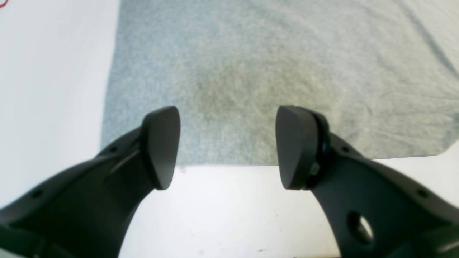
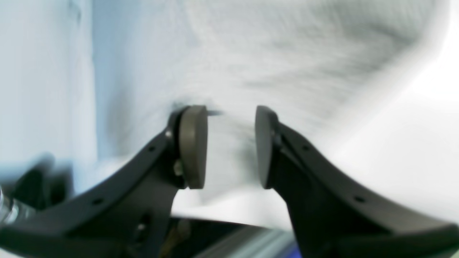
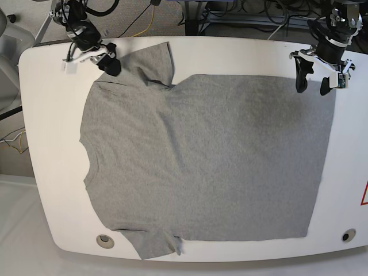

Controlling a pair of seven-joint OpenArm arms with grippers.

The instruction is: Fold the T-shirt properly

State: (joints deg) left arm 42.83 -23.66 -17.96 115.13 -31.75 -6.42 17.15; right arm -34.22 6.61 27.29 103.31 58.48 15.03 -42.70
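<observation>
White table [image 3: 46, 144], rounded corners, carries everything. Shirt [image 3: 201, 155] lies flat on it, spread out, covers most of the top. Plain heather grey, no print. In base view: collar side at view-left, hem along view-right, one sleeve at top-left, other sleeve at bottom-left hanging near table's front edge. Light creases across the body, mostly smooth.

Left arm: at top-right of base view, over the shirt's hem corner. Left gripper [image 3: 311, 82] has jaws wide apart, nothing between them. Left wrist view: left gripper [image 1: 227, 147] above the shirt [image 1: 279, 79] corner, w/ bare table [image 1: 53, 89] to one side and below the fabric edge. Pads look clear of the cloth, not pinching it.

Right arm: top-left of base view, by the upper sleeve. Right gripper [image 3: 109, 60] sits at the sleeve/shoulder edge; from this view can't tell if it touches fabric. Right wrist view is blurred: right gripper [image 2: 231, 147] shows jaws partly apart, medium gap, pale cloth [image 2: 251, 64] behind and between the pads. Can't tell whether fabric is actually caught there or just lies beneath.

Small round holes in table: one front-left [image 3: 104, 241], one front-right [image 3: 345, 236]. Red mark [image 3: 364, 194] at table's right edge, cut off by frame.
</observation>
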